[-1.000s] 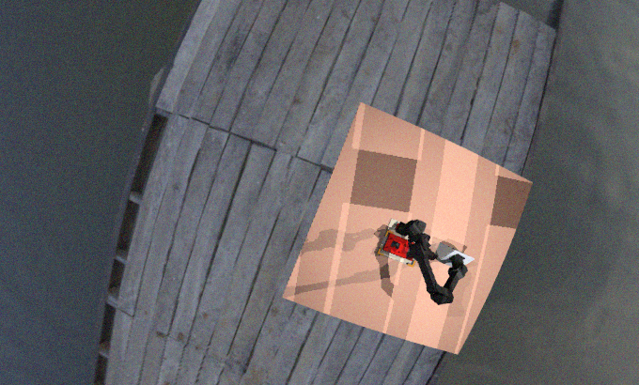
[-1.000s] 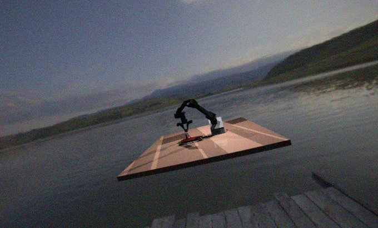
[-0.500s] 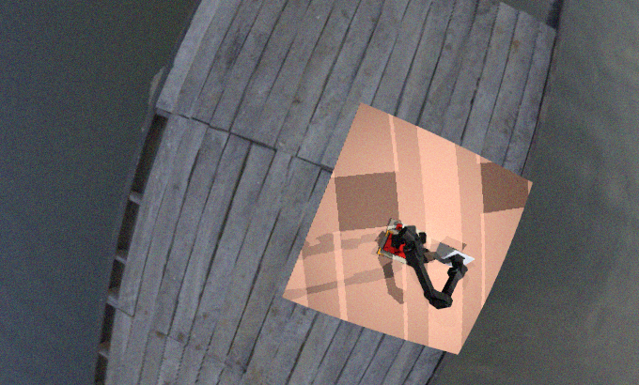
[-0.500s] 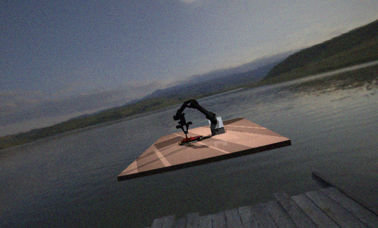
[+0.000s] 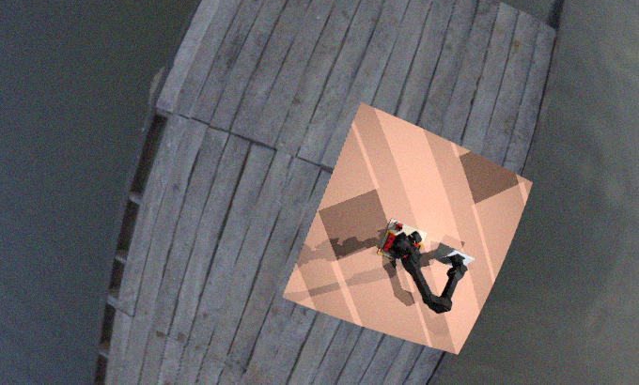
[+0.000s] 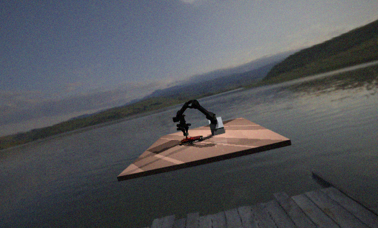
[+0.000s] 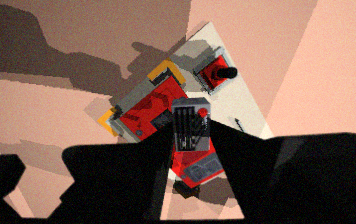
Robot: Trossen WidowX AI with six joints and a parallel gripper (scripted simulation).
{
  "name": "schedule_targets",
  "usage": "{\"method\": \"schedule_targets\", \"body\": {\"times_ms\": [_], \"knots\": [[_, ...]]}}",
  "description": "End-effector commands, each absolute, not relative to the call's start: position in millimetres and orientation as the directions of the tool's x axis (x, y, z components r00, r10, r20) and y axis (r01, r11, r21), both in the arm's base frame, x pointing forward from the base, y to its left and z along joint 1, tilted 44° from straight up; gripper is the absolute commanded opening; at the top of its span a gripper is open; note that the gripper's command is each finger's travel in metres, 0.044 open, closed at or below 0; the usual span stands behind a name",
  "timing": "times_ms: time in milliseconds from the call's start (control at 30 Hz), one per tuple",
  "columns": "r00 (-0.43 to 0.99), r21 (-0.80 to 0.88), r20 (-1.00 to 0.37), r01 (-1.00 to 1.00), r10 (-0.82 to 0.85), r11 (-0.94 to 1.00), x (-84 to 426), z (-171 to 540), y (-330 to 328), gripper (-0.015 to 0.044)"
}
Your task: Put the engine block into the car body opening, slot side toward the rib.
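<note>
One gripper (image 5: 403,244) (image 6: 186,133) (image 7: 190,124) pointing downward, fingers clamped on the grey engine block (image 7: 191,125), block held above the red car body (image 7: 152,107), one side of it slotted, red round mark on top, seating depth not determinable.

"What can't you see from above?"
"My own gripper (image 5: 402,244) (image 6: 186,134) (image 7: 190,124) covers most of the red car body (image 5: 389,241) (image 6: 192,138) (image 7: 150,107)."
"And the wrist view?"
"My block (image 7: 191,125) hides the body's middle, so I can't make out the opening; the picture's lower edge cuts my fingers off."
"Outside?"
"Everything's too small: I can't tell block from fingertips."
</note>
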State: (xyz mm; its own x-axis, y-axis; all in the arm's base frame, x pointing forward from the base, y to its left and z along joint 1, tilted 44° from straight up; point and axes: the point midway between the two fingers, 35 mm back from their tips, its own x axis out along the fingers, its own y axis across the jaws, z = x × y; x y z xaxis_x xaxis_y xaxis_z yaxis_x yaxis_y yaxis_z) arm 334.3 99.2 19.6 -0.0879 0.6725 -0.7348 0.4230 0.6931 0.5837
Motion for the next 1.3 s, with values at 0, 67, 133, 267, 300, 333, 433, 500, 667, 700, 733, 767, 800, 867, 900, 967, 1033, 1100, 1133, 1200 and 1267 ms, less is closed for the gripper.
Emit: {"method": "schedule_targets", "body": {"times_ms": [0, 67, 133, 267, 300, 333, 433, 500, 667, 700, 733, 767, 800, 867, 900, 967, 1033, 1100, 1133, 1200, 1267], "knots": [[-0.087, 0.625, -0.730, 0.319, 0.678, 0.713, 331.3, 23.4, 106.7, 0.0000], [-0.088, 0.644, -0.728, 0.253, 0.680, 0.722, 329.7, 25.4, 111.4, 0.0000], [-0.089, 0.661, -0.726, 0.185, 0.682, 0.728, 328.1, 27.4, 116.1, 0.0000], [-0.091, 0.685, -0.722, 0.048, 0.686, 0.727, 324.4, 31.4, 125.4, 0.0000], [-0.092, 0.689, -0.721, 0.014, 0.687, 0.725, 323.4, 32.3, 127.7, 0.0000], [-0.092, 0.692, -0.720, -0.021, 0.688, 0.721, 322.3, 33.3, 129.9, 0.0000], [-0.094, 0.697, -0.717, -0.118, 0.691, 0.707, 319.3, 36.1, 136.3, 0.0000], [-0.095, 0.698, -0.716, -0.141, 0.692, 0.703, 318.5, 36.7, 137.8, 0.0000], [-0.095, 0.696, -0.716, -0.173, 0.692, 0.697, 318.4, 36.6, 137.8, 0.0131], [-0.095, 0.696, -0.716, -0.175, 0.692, 0.696, 318.5, 36.6, 137.8, 0.0157], [-0.095, 0.696, -0.716, -0.175, 0.692, 0.696, 318.5, 36.6, 137.8, 0.0159], [-0.095, 0.696, -0.716, -0.175, 0.692, 0.696, 318.5, 36.6, 137.8, 0.0159], [-0.095, 0.696, -0.716, -0.175, 0.692, 0.696, 318.5, 36.6, 137.8, 0.0159], [-0.095, 0.696, -0.716, -0.175, 0.692, 0.696, 318.5, 36.6, 137.8, 0.0159], [-0.095, 0.696, -0.716, -0.171, 0.692, 0.697, 318.5, 36.6, 137.8, 0.0159], [-0.095, 0.697, -0.716, -0.153, 0.692, 0.700, 318.5, 36.7, 137.8, 0.0159], [-0.095, 0.698, -0.716, -0.142, 0.692, 0.702, 318.5, 36.7, 137.8, 0.0159], [-0.095, 0.698, -0.716, -0.142, 0.692, 0.702, 318.5, 36.7, 137.8, 0.0159], [-0.095, 0.698, -0.716, -0.142, 0.692, 0.702, 318.5, 36.7, 137.8, 0.0159], [-0.095, 0.698, -0.716, -0.139, 0.692, 0.703, 318.5, 36.8, 137.8, 0.0159], [-0.095, 0.698, -0.716, -0.119, 0.692, 0.706, 318.8, 37.2, 138.1, 0.0159]]}}
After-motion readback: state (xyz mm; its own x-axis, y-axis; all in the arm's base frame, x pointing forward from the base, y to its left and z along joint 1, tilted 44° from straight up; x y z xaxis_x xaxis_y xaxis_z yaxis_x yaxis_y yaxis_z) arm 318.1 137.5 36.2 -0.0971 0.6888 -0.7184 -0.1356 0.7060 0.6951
